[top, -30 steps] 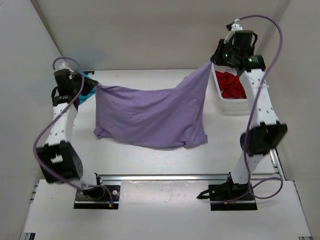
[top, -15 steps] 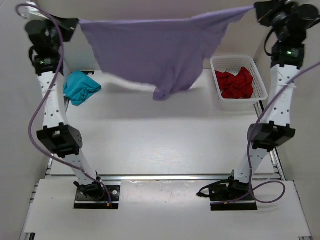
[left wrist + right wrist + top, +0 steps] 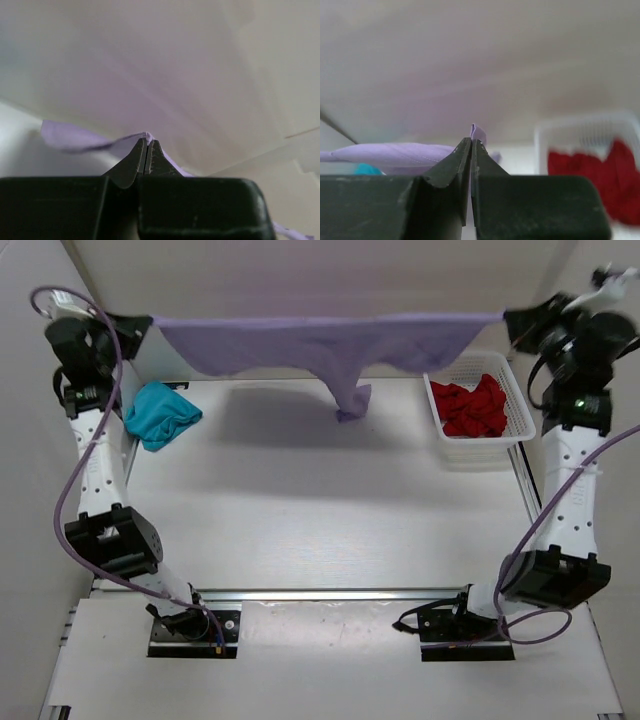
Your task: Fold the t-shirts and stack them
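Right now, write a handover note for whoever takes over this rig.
Left gripper: shut on one end of the lavender shirt.
Right gripper: shut on the other end.
The shirt hangs stretched between them above the table, unfolded.
Teal shirt: crumpled on the table's far left.
Red shirt: bunched in the white basket.
Done: nothing folded. Left: fold all three and stack them.

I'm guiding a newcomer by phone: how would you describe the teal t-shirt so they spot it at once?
Look at the white table, then its far left corner beside the left arm. The teal t-shirt lies bunched there. Unlike the lavender t-shirt stretched in the air and the red t-shirt in the white basket, it rests loose on the bare surface.
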Motion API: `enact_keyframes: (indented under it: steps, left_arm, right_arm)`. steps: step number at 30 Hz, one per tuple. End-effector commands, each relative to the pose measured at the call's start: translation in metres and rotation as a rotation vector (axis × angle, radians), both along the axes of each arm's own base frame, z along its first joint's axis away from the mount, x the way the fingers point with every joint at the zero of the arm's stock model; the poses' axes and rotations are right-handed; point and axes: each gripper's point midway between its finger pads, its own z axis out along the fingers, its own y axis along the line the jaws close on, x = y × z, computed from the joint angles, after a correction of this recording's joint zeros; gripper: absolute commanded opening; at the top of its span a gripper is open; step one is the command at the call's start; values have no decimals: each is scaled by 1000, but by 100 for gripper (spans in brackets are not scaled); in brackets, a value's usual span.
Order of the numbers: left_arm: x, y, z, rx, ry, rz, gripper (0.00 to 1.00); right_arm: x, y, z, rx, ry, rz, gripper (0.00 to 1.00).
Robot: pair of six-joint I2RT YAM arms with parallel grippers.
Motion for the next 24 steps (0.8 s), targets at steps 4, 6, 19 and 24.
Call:
enact_keyframes:
  steps: [4, 6, 19, 24]
  left_arm:
    - [-73, -4, -82, 139, 136, 189, 0]
    - [-102, -19, -111, 166, 166, 182, 0]
    - [-219, -66, -307, 208, 517, 11, 0]
    - [-209, -91, -252, 180, 395, -105, 0]
  right_arm:
    - [-40, -20, -159, -81, 312, -242, 0]
    - [-59, -9, -207, -53, 410, -217, 0]
    - [-199, 25, -294, -212, 688, -204, 0]
    - [-198, 45, -205, -186, 489, -138, 0]
